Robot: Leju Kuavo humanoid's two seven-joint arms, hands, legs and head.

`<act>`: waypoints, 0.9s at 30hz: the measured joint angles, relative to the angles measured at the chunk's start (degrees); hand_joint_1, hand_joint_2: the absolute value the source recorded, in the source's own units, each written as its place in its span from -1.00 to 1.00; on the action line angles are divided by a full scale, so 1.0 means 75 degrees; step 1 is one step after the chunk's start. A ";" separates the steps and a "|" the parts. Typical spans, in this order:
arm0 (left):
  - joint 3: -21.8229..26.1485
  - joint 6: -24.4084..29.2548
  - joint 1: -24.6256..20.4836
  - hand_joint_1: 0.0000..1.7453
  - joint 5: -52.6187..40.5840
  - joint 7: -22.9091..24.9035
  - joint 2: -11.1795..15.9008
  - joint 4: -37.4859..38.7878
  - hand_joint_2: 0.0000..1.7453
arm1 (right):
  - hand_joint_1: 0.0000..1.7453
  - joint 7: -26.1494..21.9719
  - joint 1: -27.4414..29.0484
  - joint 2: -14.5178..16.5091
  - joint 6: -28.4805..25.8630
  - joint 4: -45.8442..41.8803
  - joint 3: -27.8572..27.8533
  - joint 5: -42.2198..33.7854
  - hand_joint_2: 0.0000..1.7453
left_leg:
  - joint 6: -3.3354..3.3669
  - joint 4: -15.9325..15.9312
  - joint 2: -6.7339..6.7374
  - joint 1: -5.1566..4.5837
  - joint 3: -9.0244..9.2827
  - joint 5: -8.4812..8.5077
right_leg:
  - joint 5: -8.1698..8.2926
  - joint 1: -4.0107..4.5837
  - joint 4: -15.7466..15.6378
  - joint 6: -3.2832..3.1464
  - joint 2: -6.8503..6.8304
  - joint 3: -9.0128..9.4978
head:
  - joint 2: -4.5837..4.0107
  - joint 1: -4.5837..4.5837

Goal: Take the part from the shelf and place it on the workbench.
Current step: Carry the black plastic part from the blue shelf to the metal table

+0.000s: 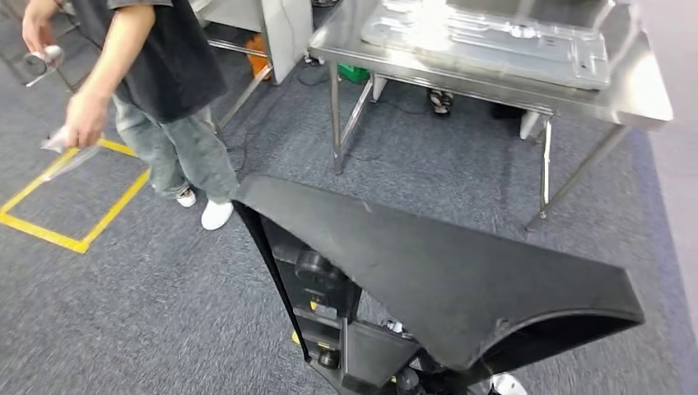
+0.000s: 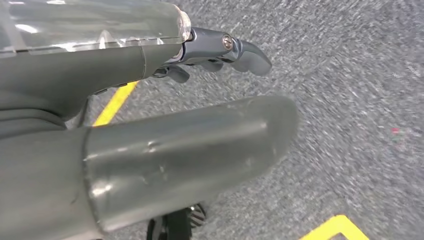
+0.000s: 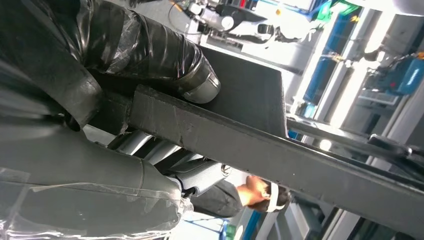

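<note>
The right hand [image 3: 125, 115] is clamped on the black part [image 1: 428, 271]: in the right wrist view its taped thumb lies on one face of the panel's edge and its fingers [image 3: 200, 175] press the other side. In the head view that part is a large, flat, dark panel filling the lower middle and lower right of the frame, tilted, with a curved cutout at its lower right end, carried above the grey carpet [image 1: 148, 313]. The left hand [image 2: 165, 115] holds nothing, its thumb and fingers [image 2: 245, 52] apart over the carpet, with yellow floor tape [image 2: 115, 102] beneath it. The steel workbench [image 1: 642, 99] stands in the upper right of the head view, well apart from the part, with a grey metal sheet [image 1: 494, 37] lying on it. At the upper left a person [image 1: 156, 74] stands beside a yellow taped square [image 1: 82, 206].
</note>
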 joint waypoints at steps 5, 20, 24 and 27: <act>0.0000 -0.0019 -0.0039 -1.00 -0.0001 -0.0013 -0.0003 0.0000 -1.00 | 1.00 -0.0002 0.0012 -0.0001 0.0000 -0.0026 0.0004 0.0000 1.00 | 0.0244 -0.0142 0.0449 0.0048 0.0055 0.0063 | -0.0491 0.0010 0.0815 0.0210 -0.0630 -0.0425 | 0.0000 0.0010; 0.0102 -0.0467 -0.0085 -1.00 0.0096 -0.0071 -0.0029 -0.0006 -1.00 | 1.00 0.0108 -0.0021 -0.0019 -0.0190 -0.0081 0.0014 -0.0082 1.00 | -0.0136 0.0539 0.0861 0.0026 0.0077 -0.0653 | 0.0132 -0.0062 -0.0088 -0.0081 -0.1011 -0.0078 | 0.0000 0.0008; 0.0123 -0.0496 -0.0031 -1.00 0.0071 -0.0109 -0.0044 -0.0003 -1.00 | 1.00 0.0136 -0.0097 -0.0047 -0.0123 -0.0047 -0.0006 -0.0292 1.00 | -0.0149 0.2114 0.0548 0.0030 -0.0784 -0.1147 | 0.0137 -0.0027 -0.0074 -0.0123 -0.0611 -0.0089 | 0.0000 0.0006; 0.0129 -0.0503 -0.0041 -1.00 0.0068 -0.0141 -0.0058 -0.0003 -1.00 | 1.00 0.0152 -0.0174 -0.0059 -0.0077 -0.0012 -0.0041 -0.0348 1.00 | -0.0080 0.0901 0.0280 0.0033 -0.0370 -0.0285 | 0.0112 -0.0026 -0.0033 -0.0097 -0.0307 -0.0052 | 0.0000 0.0007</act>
